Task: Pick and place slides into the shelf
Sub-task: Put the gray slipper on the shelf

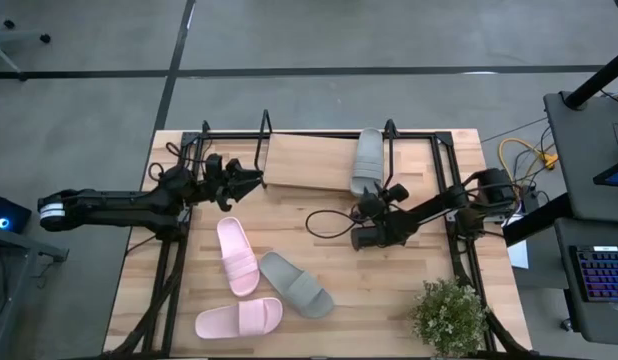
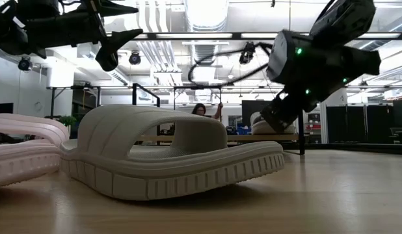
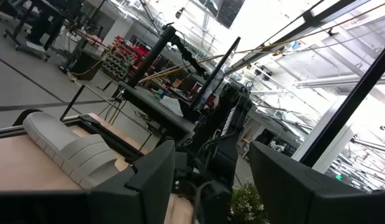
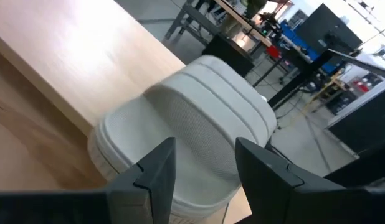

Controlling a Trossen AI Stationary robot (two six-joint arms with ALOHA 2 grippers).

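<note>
Slides: four in view, one on the shelf (image 1: 304, 160) and three on the butcher-block tabletop (image 1: 409, 290) in front of it

Grey slide on shelf (image 1: 367, 160): lies on the light wood board at its right end, beside the black upright, one end overhanging the board's front edge. In the right wrist view it (image 4: 199, 118) sits just ahead of the fingers, strap up, on the edge of the board.

Right gripper (image 1: 389, 190): just in front of the shelf, at the near end of that grey slide. Fingers (image 4: 158, 165) stand partly apart with a clear gap between them; nothing is between them, and the slide lies beyond the tips. Whether the tips touch the slide cannot be told.

Left gripper (image 1: 251, 180): just off the shelf's left end, raised above the tabletop, pointing toward the board. Fingers (image 3: 152, 180) are spread apart, holding nothing.

Remaining slides, all well in front of the shelf:
- pink slide (image 1: 237, 256), lengthwise, nearest the shelf's left half
- second pink slide (image 1: 239, 319), lying crosswise, farthest from the shelf, near the table's front edge
- second grey slide (image 1: 296, 284), angled, just beside the first pink one; fills the foreground of the low view (image 2: 168, 153), sole down

Potted plant (image 1: 449, 315): on the tabletop's front right corner, well apart from the shelf
</note>
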